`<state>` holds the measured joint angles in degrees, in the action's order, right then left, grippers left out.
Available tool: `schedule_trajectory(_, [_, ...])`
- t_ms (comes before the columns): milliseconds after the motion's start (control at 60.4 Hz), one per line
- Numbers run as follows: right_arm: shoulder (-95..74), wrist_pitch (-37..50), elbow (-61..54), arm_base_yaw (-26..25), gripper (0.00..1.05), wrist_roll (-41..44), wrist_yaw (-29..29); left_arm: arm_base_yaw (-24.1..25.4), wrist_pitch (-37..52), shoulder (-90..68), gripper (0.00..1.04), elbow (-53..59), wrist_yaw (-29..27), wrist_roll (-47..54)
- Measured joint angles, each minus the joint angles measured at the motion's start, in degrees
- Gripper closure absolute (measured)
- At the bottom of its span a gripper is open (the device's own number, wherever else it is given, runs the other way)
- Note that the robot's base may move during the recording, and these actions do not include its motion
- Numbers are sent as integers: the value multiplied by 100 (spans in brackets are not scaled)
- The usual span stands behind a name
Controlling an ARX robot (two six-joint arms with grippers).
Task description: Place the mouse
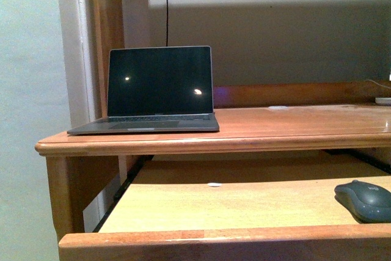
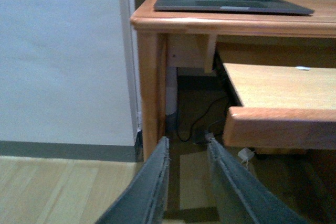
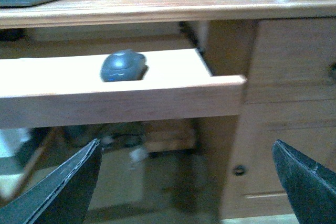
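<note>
the mouse lies on the pull-out shelf under the bench; my right claw gapes wide, my left claw narrow, both empty.

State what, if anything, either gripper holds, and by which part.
Nothing: the left gripper and right gripper are open and empty; the mouse lies on the pull-out shelf.

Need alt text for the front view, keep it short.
A dark grey mouse lies at the right end of a pulled-out wooden tray under the desk. An open laptop, screen dark, stands on the desk's left side. No arm shows.
</note>
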<state>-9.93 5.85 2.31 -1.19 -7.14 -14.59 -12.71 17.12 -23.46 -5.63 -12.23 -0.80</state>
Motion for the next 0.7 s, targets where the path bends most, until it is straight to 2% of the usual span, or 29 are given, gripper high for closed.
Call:
schedule_trajectory(33, [-575, 455, 160, 197, 7, -120, -2, 149, -61, 138, 102, 50, 149, 2])
schedule_trajectory(133, [-1591, 1309, 542, 573, 7, -129, 409, 361, -179, 372, 102, 125, 372, 15])
schedule_trajectory(232, [-2393, 1784, 935, 909, 7, -105, 743, 514, -286, 555, 102, 192, 514, 17])
schedule_trajectory(265, [-2710, 1932, 1099, 1075, 7, -74, 885, 721, -361, 645, 102, 221, 824, 15])
schedule_trajectory(315, [-3091, 2055, 1314, 1285, 7, -15, 1067, 1034, -424, 748, 102, 256, 1147, 20])
schedule_trajectory(365, [-3451, 2216, 1506, 1499, 7, 114, 1250, 1189, -479, 824, 102, 282, 1143, 17])
schedule_trajectory(530, [-4990, 2448, 2385, 2085, 7, 730, 1731, 1241, -527, 1167, 102, 507, 1222, 20])
schedule_trajectory(663, [-5696, 2415, 2920, 2238, 7, 1117, 2098, 1244, -671, 1316, 102, 507, 1224, 20])
schedule_trajectory(696, [-5904, 2356, 3112, 2275, 7, 1211, 2234, 1244, -704, 1355, 99, 507, 1224, 20])
